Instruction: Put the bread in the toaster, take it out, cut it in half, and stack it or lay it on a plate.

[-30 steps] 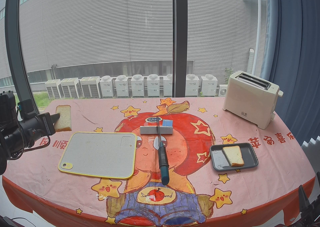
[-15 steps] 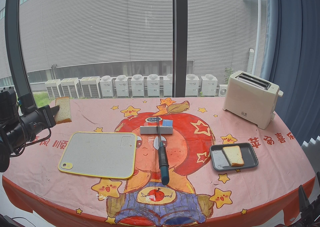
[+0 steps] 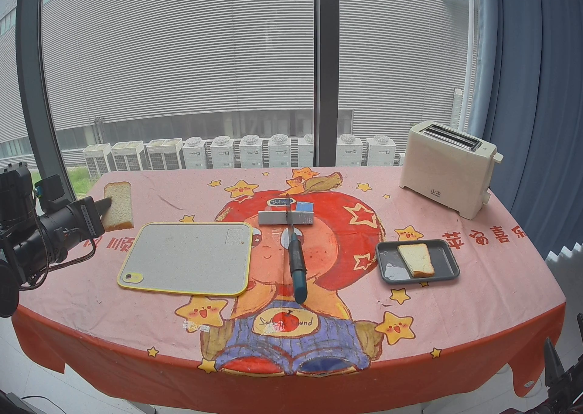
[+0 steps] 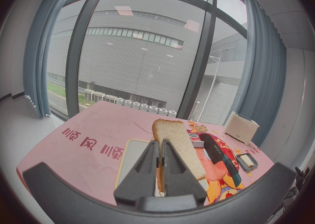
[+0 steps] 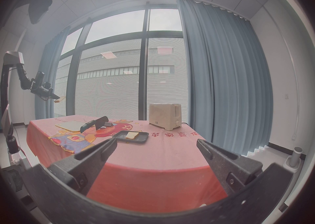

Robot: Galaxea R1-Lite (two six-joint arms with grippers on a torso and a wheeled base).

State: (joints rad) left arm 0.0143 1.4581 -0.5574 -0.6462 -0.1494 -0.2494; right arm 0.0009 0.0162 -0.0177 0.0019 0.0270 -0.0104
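— What had moved?
— The left gripper (image 3: 103, 207) had raised the bread slice (image 3: 119, 206) above the table (image 3: 486, 294), at the frame's left edge.
— Grip?
— Clenched on it. The right gripper (image 5: 157, 155) gaped empty.
— Next?
— Likely the toaster (image 3: 448, 167), upper right: carry it across, edge-down into a slot.

**Toaster** (image 3: 446, 169): one small dark mark low on the front face, too small to make out.
**Cloth-covered surface** (image 3: 486, 300): a row of red characters (image 3: 483, 234) near the right edge. A second row (image 3: 115, 244) sits at the left edge beside the cutting board (image 3: 188, 257). Script lettering (image 3: 285, 323) runs across the cartoon figure's apple emblem.
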